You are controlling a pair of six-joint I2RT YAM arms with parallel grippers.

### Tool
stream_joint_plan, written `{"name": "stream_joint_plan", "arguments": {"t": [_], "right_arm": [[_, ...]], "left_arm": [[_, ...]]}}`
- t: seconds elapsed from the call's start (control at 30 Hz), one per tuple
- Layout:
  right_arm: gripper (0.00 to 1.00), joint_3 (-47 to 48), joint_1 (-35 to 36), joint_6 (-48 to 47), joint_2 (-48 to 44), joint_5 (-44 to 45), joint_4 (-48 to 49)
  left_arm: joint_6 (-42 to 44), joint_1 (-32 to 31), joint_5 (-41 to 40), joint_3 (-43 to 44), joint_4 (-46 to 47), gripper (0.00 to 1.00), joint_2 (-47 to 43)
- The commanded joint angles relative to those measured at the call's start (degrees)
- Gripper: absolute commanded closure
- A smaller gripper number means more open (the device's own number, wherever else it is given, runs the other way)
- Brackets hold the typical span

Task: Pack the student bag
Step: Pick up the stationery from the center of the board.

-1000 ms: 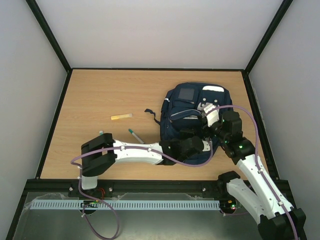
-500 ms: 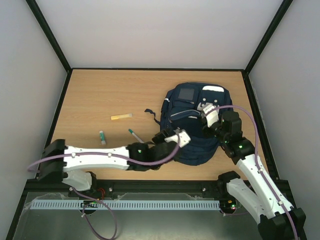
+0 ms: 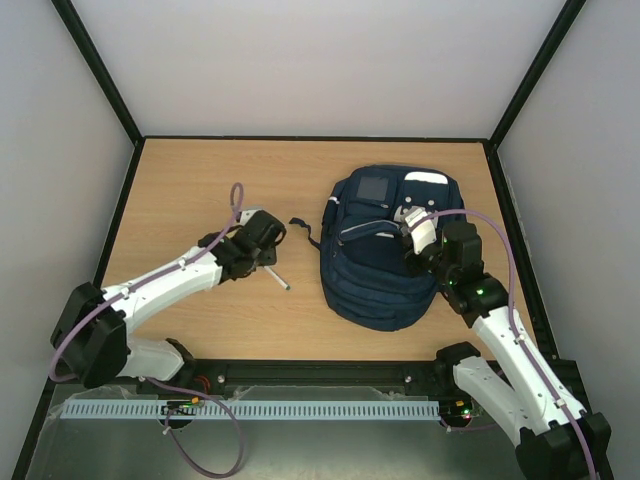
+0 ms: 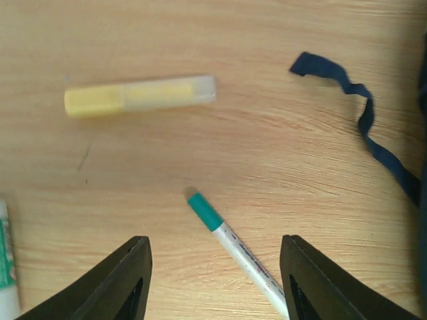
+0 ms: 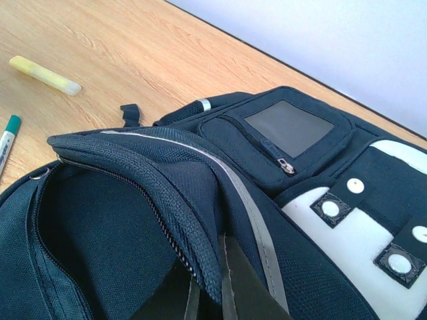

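The student bag point(image 3: 385, 255) lay on the right half of the table point(image 3: 190, 180), close to the right edge without reaching it and a little short of the near edge. The right arm point(image 3: 500, 320) came in over the near edge, by the right corner, and its jaws were clenched on the raised zip rim of the bag's main pocket, holding it up off the fabric below. The left arm point(image 3: 170, 280) stretched over the left half of the table. Its jaws were released, standing apart above the wood just left of the bag and gripping nothing. Bare wood ran from that arm to the far and left edges, where black frame rails met pale walls. A loose navy strap point(image 3: 300, 228) trailed from the bag's left side into the gap between bag and arm. From above, only the white shaft of a pen point(image 3: 278, 278) poked out from under the left wrist. The left wrist camera showed most of it, teal cap pointing away, lying slantwise between the two dark fingers point(image 4: 127, 280). That camera also showed a yellow highlighter point(image 4: 140, 97) lying crosswise beyond the pen and apart from it, and a white tube point(image 4: 5, 267) with green print cut off at the frame's left edge. Neither showed from overhead. The right wrist camera alone looked into the gaping pocket's dark interior, past a window pocket point(image 5: 290, 127) and a white patch point(image 5: 373, 227) with snaps.
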Motion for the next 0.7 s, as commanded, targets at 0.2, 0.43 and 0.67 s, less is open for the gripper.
{"name": "stream_joint_plan", "arguments": {"t": [0.2, 0.43, 0.67], "right_arm": [[0.99, 0.9, 0.2, 0.2, 0.1, -2.0, 3.0], [0.99, 0.9, 0.1, 0.2, 0.2, -3.5, 2.5], [0.99, 1.0, 0.2, -0.1, 0.2, -3.3, 2.4]], "left_arm": [[-8.6, 7.7, 14.3, 1.1, -4.2, 0.50, 7.5], [-12.9, 6.3, 18.6, 1.1, -2.3, 0.52, 14.3], [-13.8, 5.5, 19.5, 4.6, -1.4, 0.53, 21.1]]}}
